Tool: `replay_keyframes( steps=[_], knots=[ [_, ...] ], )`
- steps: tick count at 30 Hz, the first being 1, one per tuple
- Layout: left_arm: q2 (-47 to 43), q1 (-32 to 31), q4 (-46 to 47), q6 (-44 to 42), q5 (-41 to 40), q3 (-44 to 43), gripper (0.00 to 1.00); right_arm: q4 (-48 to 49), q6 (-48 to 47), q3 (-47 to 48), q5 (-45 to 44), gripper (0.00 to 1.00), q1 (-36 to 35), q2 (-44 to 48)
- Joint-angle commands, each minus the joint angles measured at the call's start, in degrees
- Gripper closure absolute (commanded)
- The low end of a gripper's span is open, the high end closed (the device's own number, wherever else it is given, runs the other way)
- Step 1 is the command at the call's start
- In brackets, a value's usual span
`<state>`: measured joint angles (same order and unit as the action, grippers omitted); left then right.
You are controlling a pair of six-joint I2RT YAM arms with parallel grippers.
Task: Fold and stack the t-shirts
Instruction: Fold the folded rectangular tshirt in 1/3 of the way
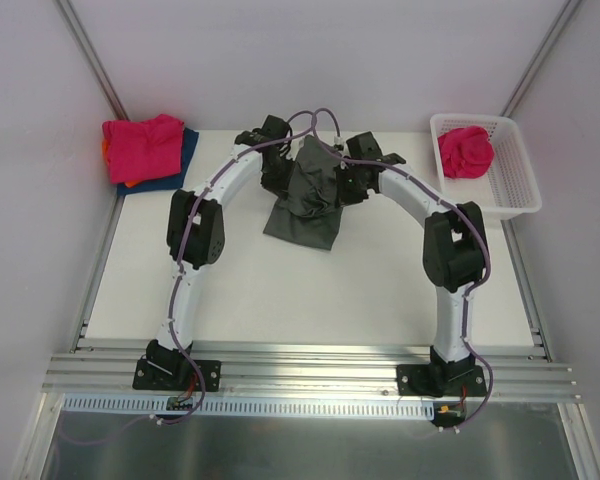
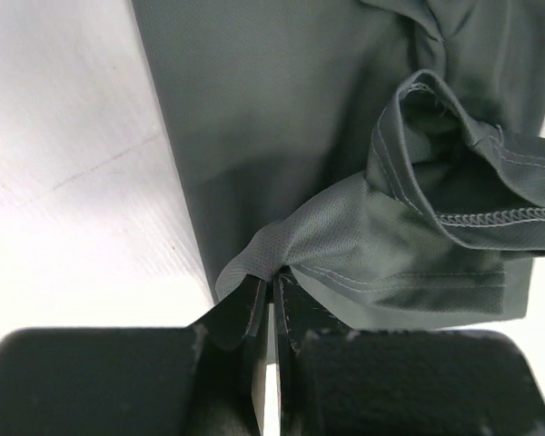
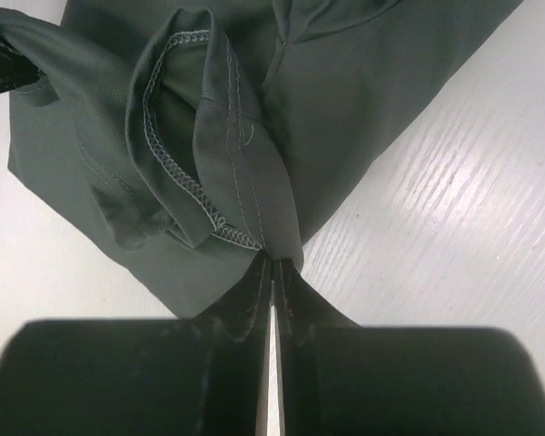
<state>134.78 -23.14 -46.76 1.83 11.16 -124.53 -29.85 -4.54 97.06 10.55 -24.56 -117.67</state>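
Matt mesh-knit t-shirt [image 2: 254,136] (stitched hems), grained table [image 2: 73,182]

- Left arm [image 1: 187,290]: white tubular links, bulky black joint housings [image 1: 195,228], black base plate [image 1: 176,374].
- Right arm [image 1: 450,310]: same white-and-black build.
- Thin purplish cables [image 1: 320,111] loop along both arms.
- Fingers [image 2: 239,318]: matte black, tapering to narrow tips.

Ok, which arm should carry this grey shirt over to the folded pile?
Left, probably: the folded pile lies on its side of the table, and the left gripper pinches the grey shirt.

White table [image 1: 310,290] bears shirt stack [image 1: 145,150], basket [image 1: 521,172], grey t-shirt [image 1: 302,215].
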Motion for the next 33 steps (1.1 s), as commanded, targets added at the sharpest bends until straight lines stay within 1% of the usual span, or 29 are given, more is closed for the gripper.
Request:
replay_keyframes(
  steps=[1,2,3,4,5,6,7,8,10,12,15,18,21,25,33],
  knots=[
    [0.8,0.8,1.3,-1.2,-3.0,-3.4,1.00,1.2,-1.8,4.0,-2.5,0.99,-0.1,-1.2],
    [1.1,0.8,1.8,-1.3,-3.8,-3.8,0.91,1.1,-2.0,4.3,-5.2,0.90,-0.1,-1.3],
    [1.4,0.8,1.8,-1.2,-4.9,-4.0,0.45,1.0,-2.2,4.7,-6.1,0.79,-0.2,-1.6],
    [1.4,0.8,2.1,-0.8,-6.4,-4.4,0.21,1.0,-2.3,4.9,-6.6,0.64,-0.2,-1.8],
    [1.5,0.8,2.3,-0.3,-8.0,-4.5,0.03,0.9,-2.3,5.1,-7.8,0.38,-0.3,-1.6],
    [1.4,0.9,2.3,-0.4,-8.2,-4.8,0.01,0.9,-2.4,5.2,-8.2,0.30,-0.3,-1.5],
    [1.0,1.0,2.3,0.0,-8.5,-5.2,0.01,0.8,-2.8,5.4,-8.6,0.23,-0.4,-1.1],
    [0.5,1.0,2.3,0.4,-8.7,-5.1,0.01,0.8,-3.0,5.4,-9.0,0.14,-0.5,-0.8],
    [-1.9,1.0,2.1,1.2,-9.1,-4.5,0.01,0.6,-2.9,5.1,-9.2,0.11,-0.5,0.5],
    [-5.6,1.1,2.2,1.9,-9.3,-3.1,0.01,0.5,-2.8,4.5,-9.3,0.12,-0.8,1.6],
    [-11.8,1.2,2.1,3.1,-8.3,3.4,0.01,0.1,-1.7,3.0,-8.5,0.15,-1.5,4.5],
    [-18.0,2.0,2.1,4.9,-6.7,9.3,0.01,-0.3,0.8,1.1,-4.4,0.19,-2.6,7.5],
    [-22.7,3.3,2.1,5.5,-6.5,12.5,0.01,-0.5,3.7,-0.8,-1.1,0.22,-4.9,9.7],
    [-26.8,5.0,2.0,4.9,-7.8,13.8,0.01,-0.6,6.6,-2.2,2.5,0.22,-8.2,10.4],
    [-32.0,6.8,2.0,4.5,-8.3,15.5,0.01,-0.7,7.7,0.7,2.9,0.22,-11.8,6.0]
  ],
)
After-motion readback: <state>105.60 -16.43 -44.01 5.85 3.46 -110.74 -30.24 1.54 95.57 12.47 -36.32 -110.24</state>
